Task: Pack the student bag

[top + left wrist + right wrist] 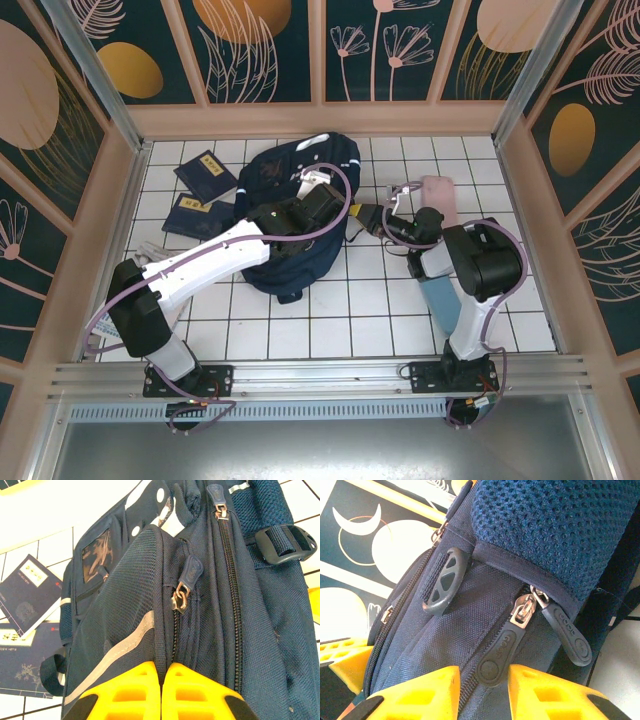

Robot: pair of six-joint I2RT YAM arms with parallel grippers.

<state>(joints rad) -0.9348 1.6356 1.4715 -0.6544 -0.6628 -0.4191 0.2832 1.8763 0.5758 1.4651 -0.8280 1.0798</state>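
Opening stage: student bag zipped, contents outside

Item 1, student bag (pixel 285 170): lies flat on the tiled table (pixel 380 320), directly beyond the tips of both sets of jaws. The zips seen from the wrists run closed, and no compartment gapes.

Item 2, left gripper (pixel 161 672): jaws clenched, pads meeting. A seam of the bag runs straight into their meeting line. Whether a pinch of fabric is caught there cannot be told. A long closed zip runs just beside and beyond the jaws.

Item 3, right gripper (pixel 482 680): jaws parted and astride a dark rubber zip pull (pixel 496 654), whose end sits between the pads. A firm pinch is not evident. A second zip pull (pixel 567 635) hangs just beyond, next to the first.

Item 4, two navy booklets (pixel 205 172) (pixel 190 212): on the tiles beside the bag, outboard of the left jaws, not packed.

Item 5, pink object (pixel 438 188) and blue-grey object (pixel 440 295): on the tiles near the right arm, behind its jaws, outside the bag. Their kind cannot be told.

Status, as a judgement: packing is barely begun. Done: the bag is reached and a pull lined up. Left: grip and draw the zip, spread the opening, load the loose items, close up
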